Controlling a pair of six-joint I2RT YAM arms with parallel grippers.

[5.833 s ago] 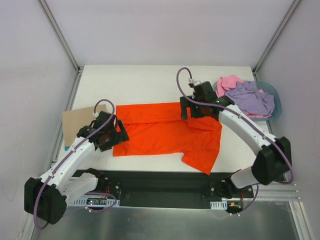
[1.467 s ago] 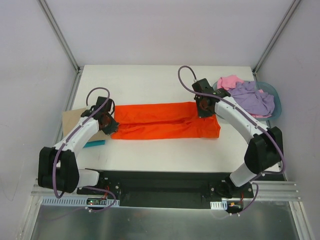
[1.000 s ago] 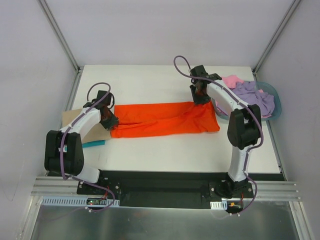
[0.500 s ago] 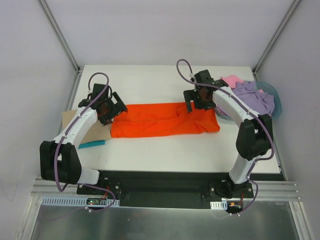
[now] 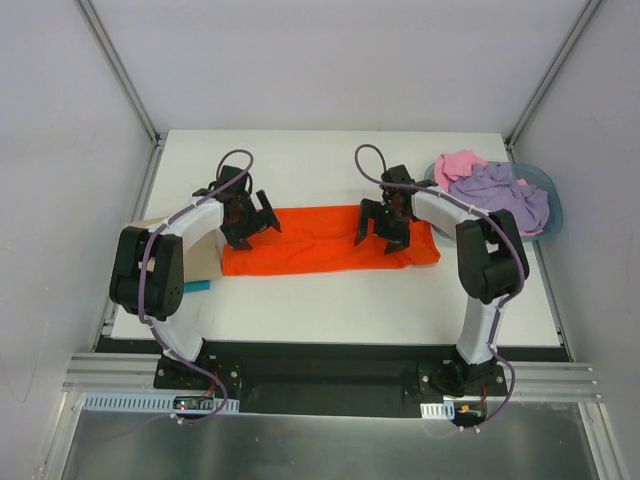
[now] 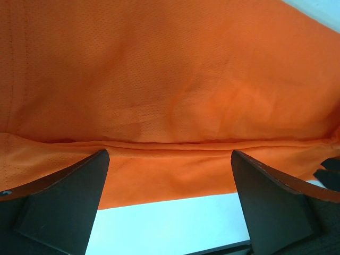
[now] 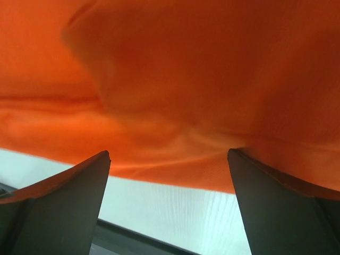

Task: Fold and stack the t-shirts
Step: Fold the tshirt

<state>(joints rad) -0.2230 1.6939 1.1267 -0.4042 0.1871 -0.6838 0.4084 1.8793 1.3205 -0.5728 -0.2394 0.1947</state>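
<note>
We're hovering the left claw (image 5: 255,220) and right claw (image 5: 377,240), jaws apart and gripping nothing, over the bright orange cloth t-shirt (image 5: 320,250), lying as a long folded band across the middle of the tabletop (image 5: 330,310). For the next fold we're likely pinching all layers at one end and keeping the edges aligned.

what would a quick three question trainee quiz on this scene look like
1. True or false: the left gripper is shut on the orange t-shirt.
2. Where does the lilac t-shirt lie? A: spread flat beside the orange t-shirt. B: in the basin. C: under the orange t-shirt.
3. How many t-shirts lie in the basin?
Key: 1 false, its jaws stand open. 2 B. 3 two, the lilac t-shirt and the pink t-shirt.
</note>
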